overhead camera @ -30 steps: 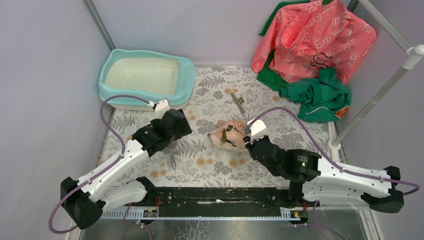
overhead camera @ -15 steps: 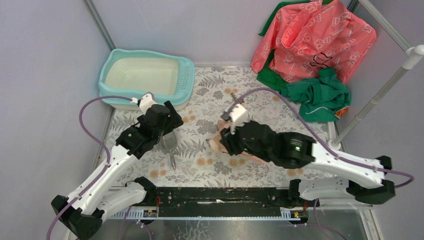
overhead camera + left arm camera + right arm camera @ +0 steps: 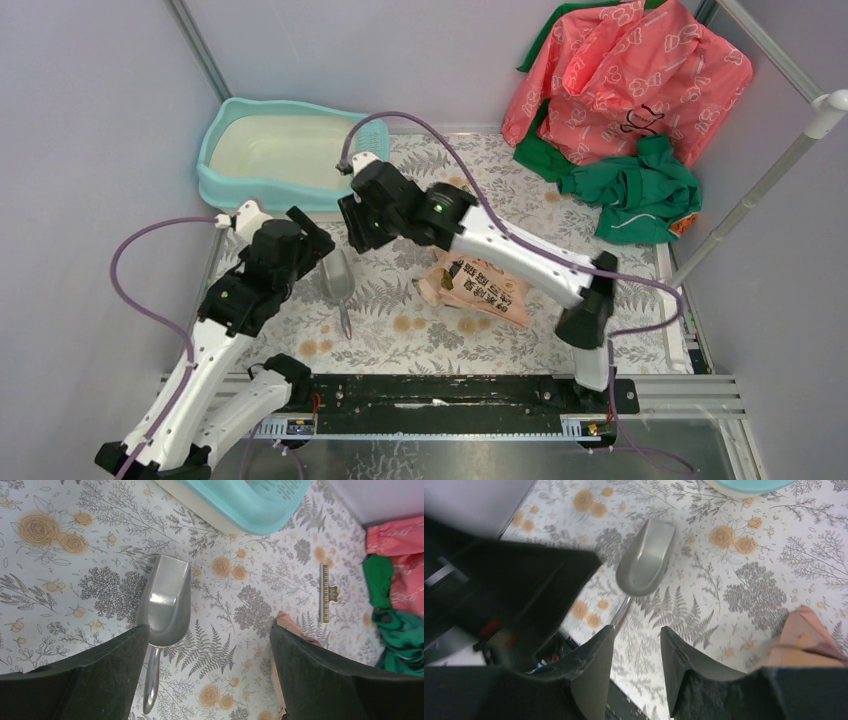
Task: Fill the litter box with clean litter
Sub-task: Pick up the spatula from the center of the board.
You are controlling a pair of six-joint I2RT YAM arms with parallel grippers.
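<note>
Your left jaws stand wide open over the grey scoop (image 3: pixel 165 604). Your right jaws, partly open and empty, hang near the litter box (image 3: pixel 262 190).

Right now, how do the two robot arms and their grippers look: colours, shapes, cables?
The left arm and the right arm both have white shells on the long links and boxy black joints. A thin purple cable loops along each. The left gripper and the right gripper each have two broad, flat, matte black fingers. No markings are readable.
</note>
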